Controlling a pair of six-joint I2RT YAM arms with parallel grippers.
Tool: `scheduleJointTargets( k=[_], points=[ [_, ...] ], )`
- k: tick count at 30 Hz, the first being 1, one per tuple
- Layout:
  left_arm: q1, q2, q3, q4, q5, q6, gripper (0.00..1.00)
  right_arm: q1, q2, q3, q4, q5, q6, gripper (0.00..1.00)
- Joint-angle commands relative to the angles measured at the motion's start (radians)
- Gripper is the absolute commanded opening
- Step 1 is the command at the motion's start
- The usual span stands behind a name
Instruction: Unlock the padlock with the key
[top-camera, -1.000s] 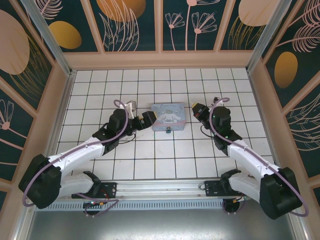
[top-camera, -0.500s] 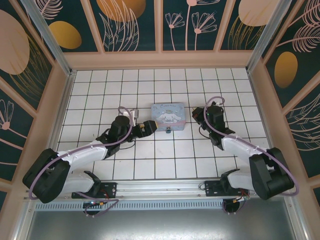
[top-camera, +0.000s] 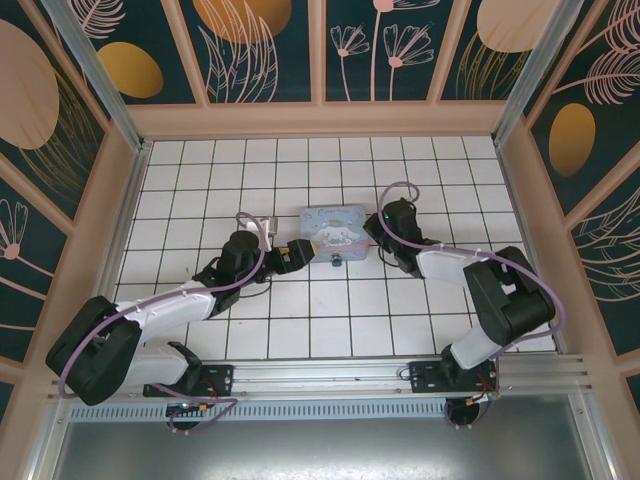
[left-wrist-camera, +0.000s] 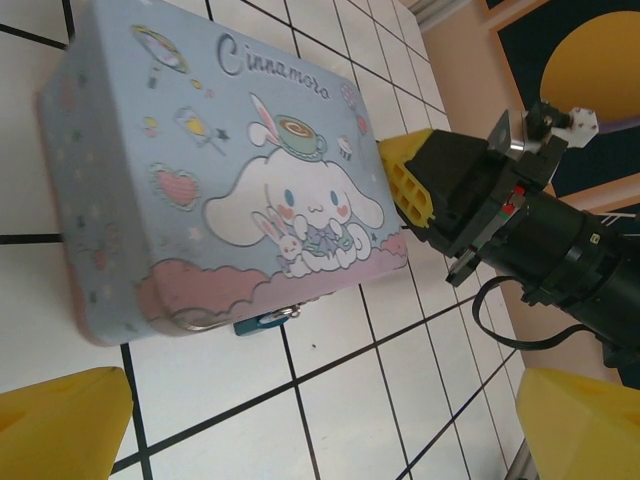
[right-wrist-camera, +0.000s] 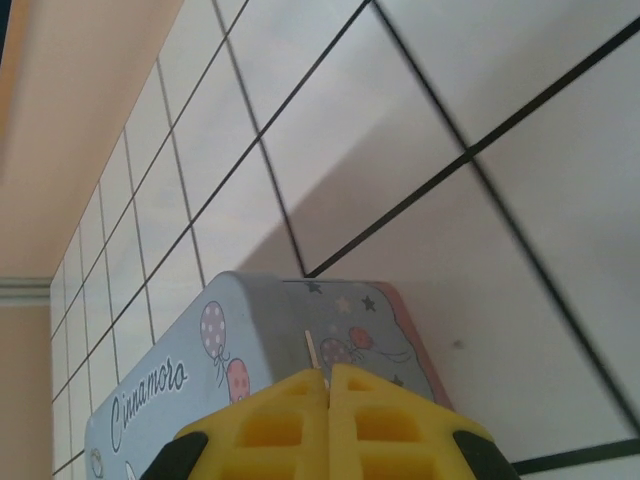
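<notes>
Swinging inward over the last second, the right gripper (top-camera: 372, 228) is now sitting just beside the tin box's (top-camera: 335, 230) right edge in the top view, with the left gripper (top-camera: 300, 250) near its left corner. From the left wrist, the left fingers (left-wrist-camera: 60, 425) are standing wide apart, and the padlock (left-wrist-camera: 265, 320) is hanging at the box's clasp. From the right wrist, closed fingers are pinching the key (right-wrist-camera: 309, 350), a thin pale sliver over the lid.

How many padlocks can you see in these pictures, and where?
1. The padlock sits at the clasp on the front wall of the tin box, the side toward the arm bases.
</notes>
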Motion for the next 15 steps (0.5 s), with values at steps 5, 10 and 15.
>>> scheduleJointTargets(
  k=[5, 10, 15],
  points=[
    [-0.001, 0.015, -0.008, 0.046, -0.002, 0.017, 0.99, 0.088, 0.042, 0.026, 0.029, 0.032, 0.036, 0.0],
    [-0.001, 0.007, -0.035, 0.065, 0.006, 0.006, 0.99, 0.076, -0.023, 0.006, -0.014, 0.082, 0.039, 0.0],
    [-0.001, -0.003, -0.092, 0.109, 0.05, -0.002, 0.99, 0.066, -0.109, 0.054, -0.096, 0.099, -0.023, 0.0]
  ],
)
